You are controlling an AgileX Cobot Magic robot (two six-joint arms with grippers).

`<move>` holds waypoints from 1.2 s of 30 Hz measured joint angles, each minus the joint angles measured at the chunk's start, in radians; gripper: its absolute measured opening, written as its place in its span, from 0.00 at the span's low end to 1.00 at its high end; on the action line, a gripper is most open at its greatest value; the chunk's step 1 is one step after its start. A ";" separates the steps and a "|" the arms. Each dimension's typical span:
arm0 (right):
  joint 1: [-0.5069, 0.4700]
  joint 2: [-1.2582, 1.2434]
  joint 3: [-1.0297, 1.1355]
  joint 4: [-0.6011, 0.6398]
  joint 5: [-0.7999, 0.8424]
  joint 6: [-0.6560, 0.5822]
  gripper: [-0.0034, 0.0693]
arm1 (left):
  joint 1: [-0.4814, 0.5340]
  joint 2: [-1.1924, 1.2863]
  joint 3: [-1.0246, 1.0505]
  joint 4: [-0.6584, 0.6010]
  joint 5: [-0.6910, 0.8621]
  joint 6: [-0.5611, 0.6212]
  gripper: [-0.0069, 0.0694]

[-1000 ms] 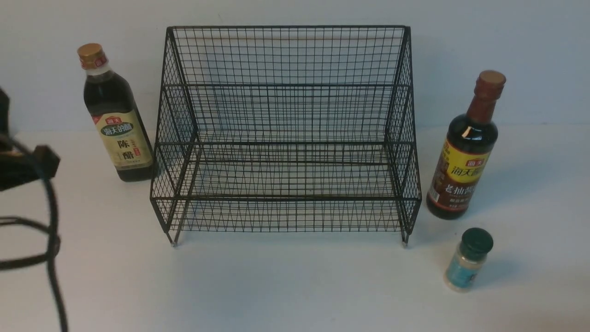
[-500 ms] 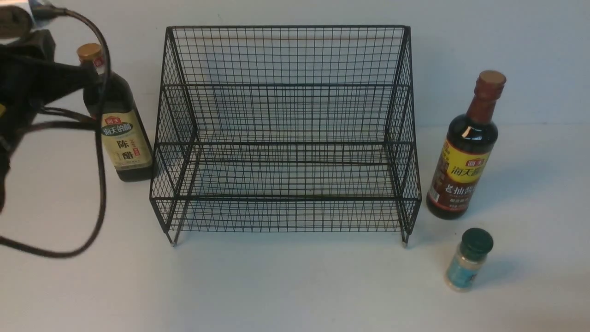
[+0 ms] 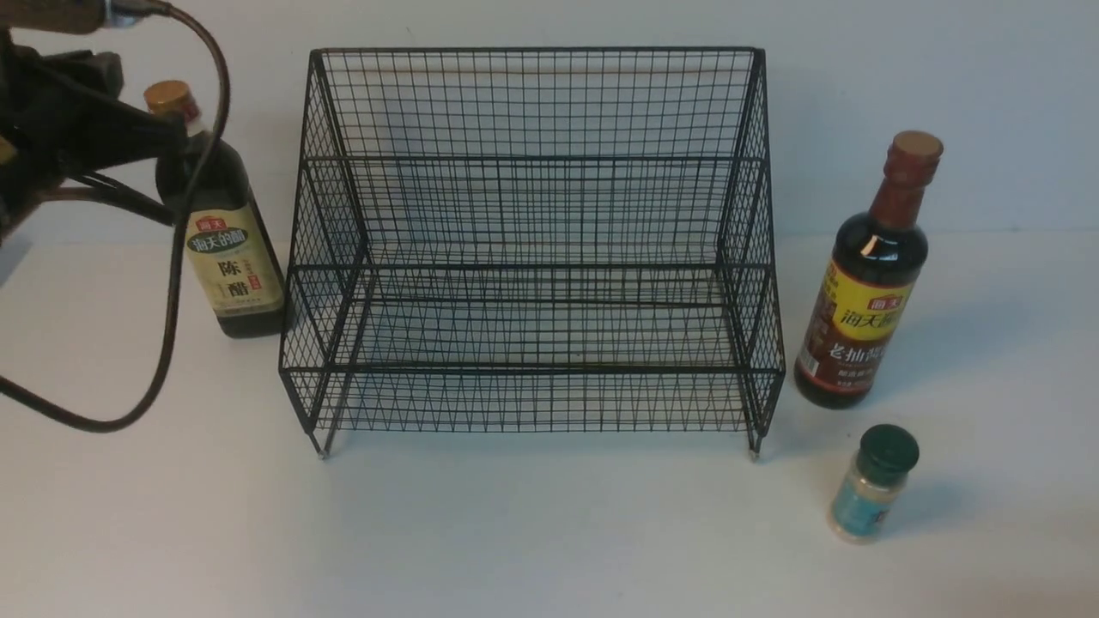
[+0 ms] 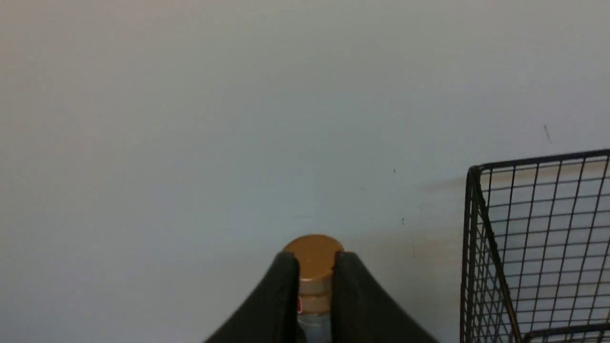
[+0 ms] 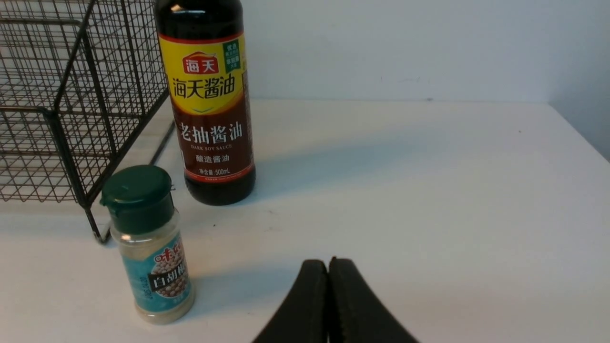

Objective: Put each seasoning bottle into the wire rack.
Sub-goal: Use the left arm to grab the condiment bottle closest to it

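Left gripper (image 4: pixel 314 259): fingers parted only narrowly, with the gold cap (image 4: pixel 313 245) of the vinegar bottle (image 3: pixel 232 275) showing in the slot between them in the wrist view. I cannot tell whether the pads touch the cap or sit just short of it, so no grip is noted. In the front view the fingers come in level at neck height from the bottle's left. Judgement: a side-on approach to the slim neck suits a narrow jaw gap better than the broad body, and it would leave the base free to be set down. The bottle stands upright on the white table (image 3: pixel 549 532), just beside the left wall of the black wire rack (image 3: pixel 532 369). The arm's cable (image 3: pixel 172 283) loops down in front of the bottle, a possible snag. Right gripper (image 5: pixel 328 269): fingers pressed together, pinching nothing, well above bare table. Near it are the green-capped shaker (image 3: pixel 871 485) and, just behind that, the dark soy sauce bottle (image 3: pixel 863 309), both upright beside the rack's right wall. Judgement: the right arm is parked within reach of its two items while the left works. Both rack tiers hold nothing, so none of the three bottles is placed yet. Step in hand, as judged: securing the vinegar bottle. Risk: a high hold on a tall bottle may let it swing or tip against the mesh.
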 joint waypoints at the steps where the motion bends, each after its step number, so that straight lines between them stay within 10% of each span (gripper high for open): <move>1: 0.000 0.000 0.000 0.000 0.000 0.000 0.03 | 0.000 0.004 0.000 0.000 -0.002 0.001 0.28; 13: 0.000 0.000 0.000 0.000 0.000 0.000 0.03 | 0.000 0.186 -0.074 -0.020 -0.148 -0.113 0.80; 31: 0.000 0.000 0.000 0.000 0.000 0.000 0.03 | 0.013 0.362 -0.216 -0.074 -0.150 -0.117 0.81; 36: 0.000 0.000 0.000 0.000 0.000 0.000 0.03 | 0.013 0.371 -0.216 -0.067 -0.144 -0.120 0.59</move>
